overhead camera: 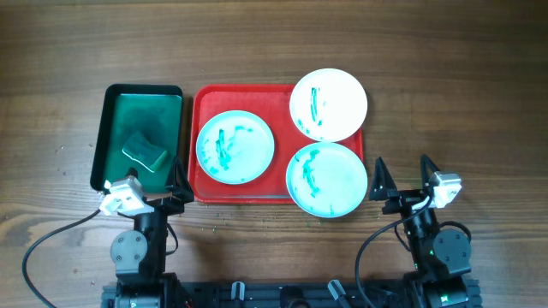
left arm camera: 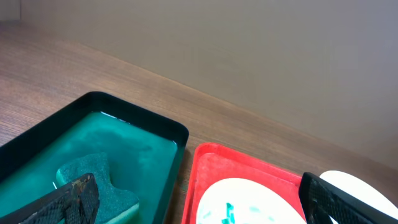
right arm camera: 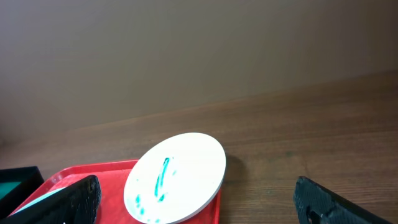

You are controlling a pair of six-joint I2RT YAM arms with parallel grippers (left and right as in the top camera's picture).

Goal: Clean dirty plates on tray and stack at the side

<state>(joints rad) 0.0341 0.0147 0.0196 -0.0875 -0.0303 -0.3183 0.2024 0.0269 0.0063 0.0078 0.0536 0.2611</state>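
Neither arm has hold of anything. The left end effector (overhead camera: 152,186) sits at the near edge of the tabletop (overhead camera: 445,51), right by the near end of the dark green tray (overhead camera: 158,107), with its fingers spread wide and nothing between them. The right end effector (overhead camera: 402,178) is the same story: wide open, empty, parked just off the near-right corner of the red tray (overhead camera: 204,190).

All 3 plates are dirty with teal streaks. The left plate (overhead camera: 235,147) lies flat and fully inside the tray. The far-right plate (overhead camera: 329,104) hangs over the far-right corner, and the right wrist view shows it propped on the rim, tilted. The near-right plate (overhead camera: 326,180) sticks out past the near edge and the right rim. Those 2 sit very close together, but whether they touch can't be told.

As for what could go wrong, this is a guess, but the 2 overhanging plates look like the trouble. Push down with the sponge (overhead camera: 144,150) on the part hanging outside the rim and a plate likely tips or skates off onto the tabletop. Scrubbing 1 could also shove it into its neighbour.

The sponge lies in teal liquid in the green tray, so it'll probably come out dripping. That would leave a trail across the tabletop and maybe smear more colour on instead of off.

A flat plate also gives thin fingers little to bite, so a shallow pinch on the rim could slip during stacking.
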